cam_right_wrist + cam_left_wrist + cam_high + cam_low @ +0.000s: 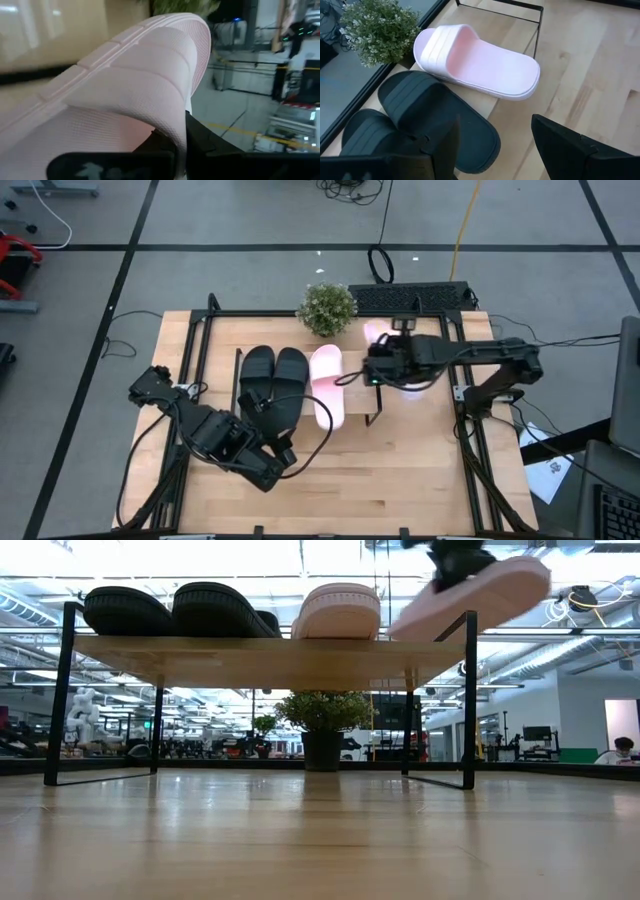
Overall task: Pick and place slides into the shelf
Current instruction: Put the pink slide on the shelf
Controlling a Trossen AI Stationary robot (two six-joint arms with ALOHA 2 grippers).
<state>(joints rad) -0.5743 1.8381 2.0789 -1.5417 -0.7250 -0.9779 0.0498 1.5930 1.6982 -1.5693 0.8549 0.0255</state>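
Note:
The light-wood shelf point(250, 648) stands on black rod legs, and its bare right part point(485, 102) shows in the left wrist view. Two black slides point(273, 380) and one pale pink slide point(328, 385) lie side by side on its board, soles down. My right gripper point(380, 368) is shut on the second pink slide point(480, 595), which is tilted in the air over the shelf's right end. My left gripper point(281, 461) is open and hovers over the near ends of the black slides point(435, 117). My right gripper holds the pink slide by its wide strap point(150, 95), with one dark finger point(200, 137) showing under the strap's edge. It comes from above. The slide is tilted, its low end point(405, 630) close over the shelf board; whether that end touches the board, I cannot tell.
A small potted plant point(327, 308) stands behind the shelf at the table's far edge, and a keyboard point(410, 297) lies beside it. Black frame rails point(470, 430) run along the table's sides. Bare wood point(400, 470) lies in front of the shelf.

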